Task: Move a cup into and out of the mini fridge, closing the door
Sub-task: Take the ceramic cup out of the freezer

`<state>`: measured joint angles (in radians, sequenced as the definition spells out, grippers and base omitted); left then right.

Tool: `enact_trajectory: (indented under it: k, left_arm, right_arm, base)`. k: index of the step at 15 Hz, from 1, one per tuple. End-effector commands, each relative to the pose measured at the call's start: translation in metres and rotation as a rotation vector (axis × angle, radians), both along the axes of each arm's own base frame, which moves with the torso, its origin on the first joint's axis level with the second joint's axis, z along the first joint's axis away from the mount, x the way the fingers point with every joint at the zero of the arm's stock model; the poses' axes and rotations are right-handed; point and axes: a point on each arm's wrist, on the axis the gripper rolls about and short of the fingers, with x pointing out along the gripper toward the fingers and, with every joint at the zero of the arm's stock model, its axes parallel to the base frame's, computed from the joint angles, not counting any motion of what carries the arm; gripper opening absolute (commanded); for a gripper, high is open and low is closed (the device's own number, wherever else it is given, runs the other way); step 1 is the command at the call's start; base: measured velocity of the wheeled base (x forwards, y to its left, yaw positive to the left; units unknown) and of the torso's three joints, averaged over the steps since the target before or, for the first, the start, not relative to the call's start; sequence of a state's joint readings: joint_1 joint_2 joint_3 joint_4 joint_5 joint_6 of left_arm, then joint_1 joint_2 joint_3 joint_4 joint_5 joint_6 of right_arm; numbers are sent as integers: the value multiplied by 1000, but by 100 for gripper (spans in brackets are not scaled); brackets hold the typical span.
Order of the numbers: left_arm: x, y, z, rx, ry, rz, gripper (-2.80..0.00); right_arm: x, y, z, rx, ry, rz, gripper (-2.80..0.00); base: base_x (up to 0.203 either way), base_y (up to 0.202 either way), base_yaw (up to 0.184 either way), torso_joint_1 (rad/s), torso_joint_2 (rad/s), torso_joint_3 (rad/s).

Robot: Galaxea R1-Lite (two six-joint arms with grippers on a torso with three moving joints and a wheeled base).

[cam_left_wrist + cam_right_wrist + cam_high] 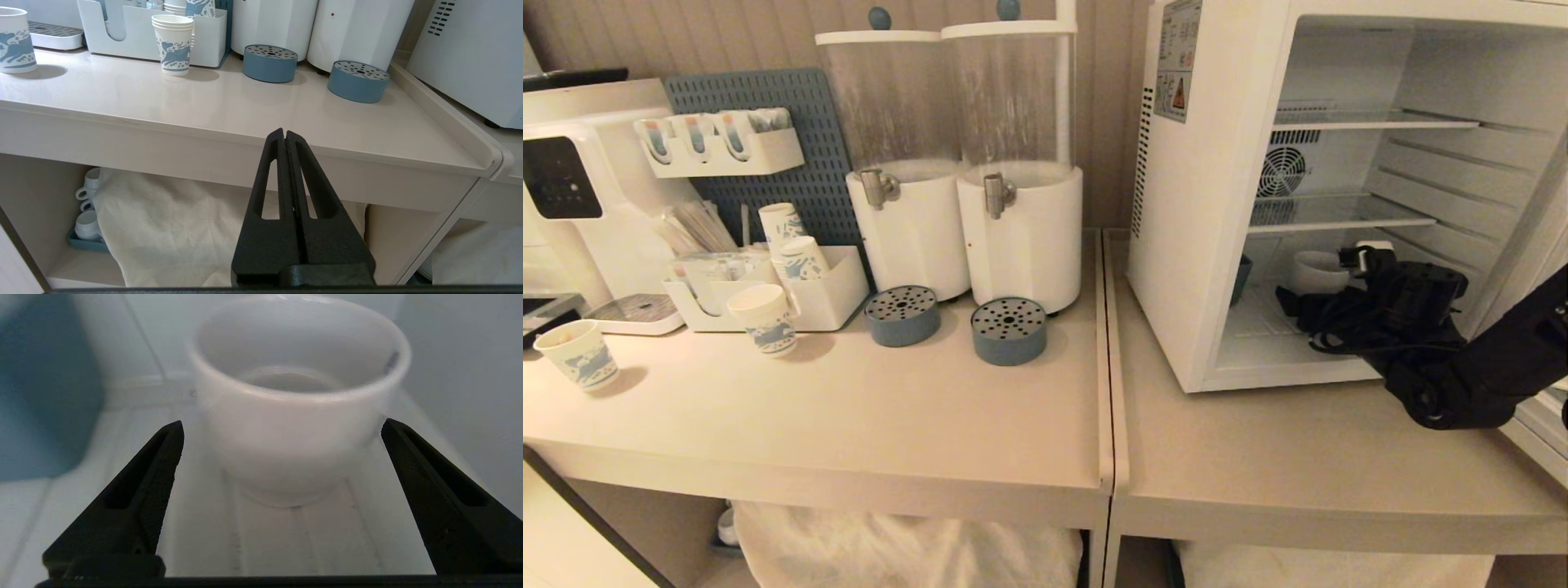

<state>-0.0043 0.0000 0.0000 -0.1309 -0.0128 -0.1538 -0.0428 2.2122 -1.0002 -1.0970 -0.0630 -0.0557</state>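
Squat white ceramic cup (298,416) sits on the white boxy mini fridge (1217,245) floor, near its back edge. Right gripper (282,457) straddles it, fingers apart, nothing clamped; the left gripper (286,141) is pressed together. Retrieval and door closing remain.

Warm, dim light — close cup (300,412) blurred.
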Motion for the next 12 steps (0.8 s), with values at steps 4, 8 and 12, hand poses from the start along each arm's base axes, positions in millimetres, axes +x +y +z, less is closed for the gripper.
enact_trajectory:
  k: [4, 8, 12]
  left_arm:
    - [3, 0, -11, -1, 34, 0, -280]
    - [3, 0, -11, -1, 34, -1, -280]
    - [3, 0, -11, -1, 34, 0, -280]
  right_arm:
    - [4, -3, -1, -2, -7, -8, 0]
    - [8, -3, 3, -2, -15, -6, 0]
    - [15, -3, 10, -2, -18, -6, 0]
  base:
    - [0, 0, 0, 0, 0, 0]
    - [0, 0, 0, 0, 0, 0]
    - [0, 0, 0, 0, 0, 0]
